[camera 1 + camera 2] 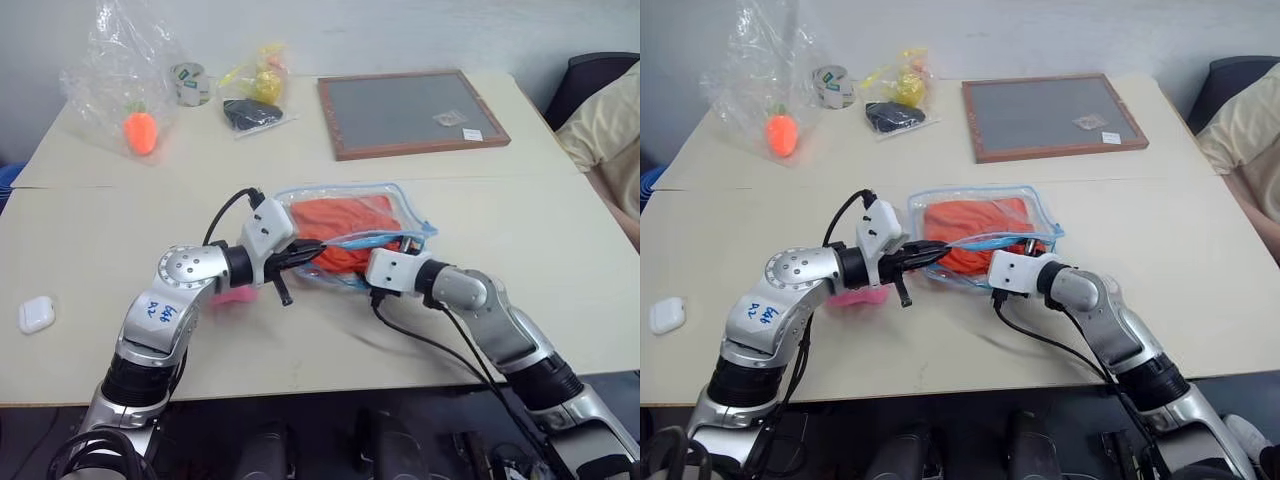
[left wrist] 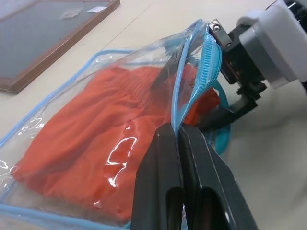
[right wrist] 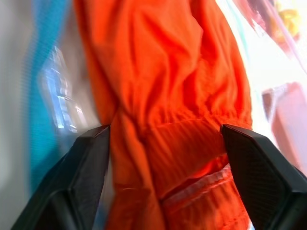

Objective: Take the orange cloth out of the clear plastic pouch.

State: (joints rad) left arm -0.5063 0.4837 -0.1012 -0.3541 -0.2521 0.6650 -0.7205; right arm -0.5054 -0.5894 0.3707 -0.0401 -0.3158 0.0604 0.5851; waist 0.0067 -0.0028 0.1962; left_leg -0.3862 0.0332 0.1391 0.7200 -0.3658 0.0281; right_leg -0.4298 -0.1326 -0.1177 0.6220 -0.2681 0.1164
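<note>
The clear plastic pouch [image 1: 412,214], trimmed in light blue, lies flat at the table's middle with its mouth towards me. The orange cloth [image 1: 345,225] is bunched inside it. My left gripper [image 2: 178,129] is shut on the blue zip edge at the pouch's mouth and lifts that edge a little. My right gripper [image 3: 165,132] is open and reaches into the mouth, one black finger [image 3: 86,158] on each side of a fold of the orange cloth [image 3: 168,86]. A pink plush charm [image 1: 232,295] peeks out under my left forearm.
A crinkled clear bag with a carrot toy [image 1: 140,130] stands at the far left. Beside it are a tape roll [image 1: 190,83] and a small bag of yellow items [image 1: 262,75]. A wood-framed grey board [image 1: 410,112] lies behind the pouch. A white case [image 1: 36,314] sits near left. A person's sleeve [image 1: 610,130] is at the right edge.
</note>
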